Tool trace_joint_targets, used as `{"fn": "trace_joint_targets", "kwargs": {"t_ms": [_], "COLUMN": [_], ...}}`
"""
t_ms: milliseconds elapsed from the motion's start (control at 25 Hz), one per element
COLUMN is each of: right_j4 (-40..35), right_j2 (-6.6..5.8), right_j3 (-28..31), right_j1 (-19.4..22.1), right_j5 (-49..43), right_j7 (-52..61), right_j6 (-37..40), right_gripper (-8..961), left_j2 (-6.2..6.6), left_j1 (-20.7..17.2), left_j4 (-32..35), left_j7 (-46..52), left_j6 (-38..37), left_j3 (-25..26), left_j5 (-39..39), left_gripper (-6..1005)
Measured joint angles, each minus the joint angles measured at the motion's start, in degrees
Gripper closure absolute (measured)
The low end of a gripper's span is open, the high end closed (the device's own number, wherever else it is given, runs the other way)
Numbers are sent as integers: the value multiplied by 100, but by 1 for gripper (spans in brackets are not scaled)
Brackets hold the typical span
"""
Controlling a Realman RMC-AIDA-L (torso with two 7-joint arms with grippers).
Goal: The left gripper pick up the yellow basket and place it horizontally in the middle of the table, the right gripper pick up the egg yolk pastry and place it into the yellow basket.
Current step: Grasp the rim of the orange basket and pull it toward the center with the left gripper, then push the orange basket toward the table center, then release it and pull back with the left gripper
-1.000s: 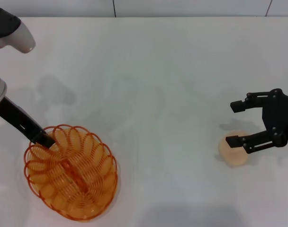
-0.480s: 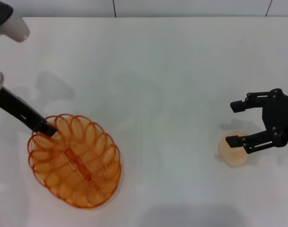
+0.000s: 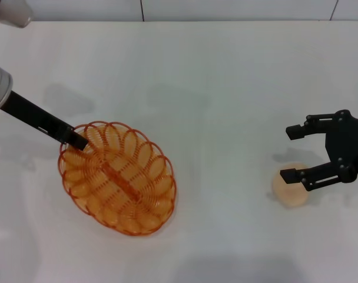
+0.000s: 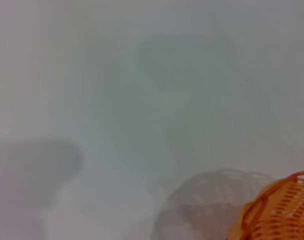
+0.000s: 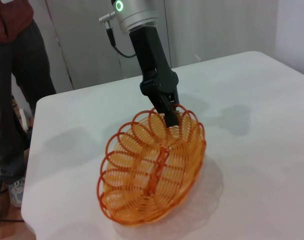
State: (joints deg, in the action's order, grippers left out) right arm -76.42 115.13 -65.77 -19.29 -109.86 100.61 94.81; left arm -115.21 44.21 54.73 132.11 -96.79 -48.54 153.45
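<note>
The yellow basket (image 3: 117, 180) is at the left-middle of the white table (image 3: 214, 88), long axis running diagonally. My left gripper (image 3: 78, 141) is shut on its rim at the far-left end. In the right wrist view the basket (image 5: 152, 170) hangs tilted just above its shadow, with the left gripper (image 5: 171, 115) clamped on the rim. A piece of the basket (image 4: 282, 212) shows in the left wrist view. The egg yolk pastry (image 3: 292, 191) lies on the table at the right. My right gripper (image 3: 288, 154) is open, hovering over the pastry's far side.
The right wrist view shows a person (image 5: 12, 75) standing beside the table's left edge. A tiled wall (image 3: 226, 9) runs along the table's far edge.
The left gripper has carried the basket to the right and away from the front edge, turning it somewhat. The right gripper and the pastry have not moved.
</note>
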Motion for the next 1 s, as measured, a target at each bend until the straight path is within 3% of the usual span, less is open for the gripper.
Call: {"fn": "trace_joint_targets", "kwargs": {"t_ms": [440,1000], "right_j4": [-23,-23], "right_j2": [-6,-18], "right_j3": [-24,-1], "right_j1": [-52,-108], "right_j5": [1,0], "right_j7": [55,55], "right_j6": [13,49], "right_gripper": [83,83], "left_j2": [-61,-81], "left_j1": [12,-84], "left_j4": [273,203], "left_j7": [947,2355], "left_j6": [13,669], "left_j3": [15,48], "left_j5": [-66,-496], "left_gripper": [915,914]}}
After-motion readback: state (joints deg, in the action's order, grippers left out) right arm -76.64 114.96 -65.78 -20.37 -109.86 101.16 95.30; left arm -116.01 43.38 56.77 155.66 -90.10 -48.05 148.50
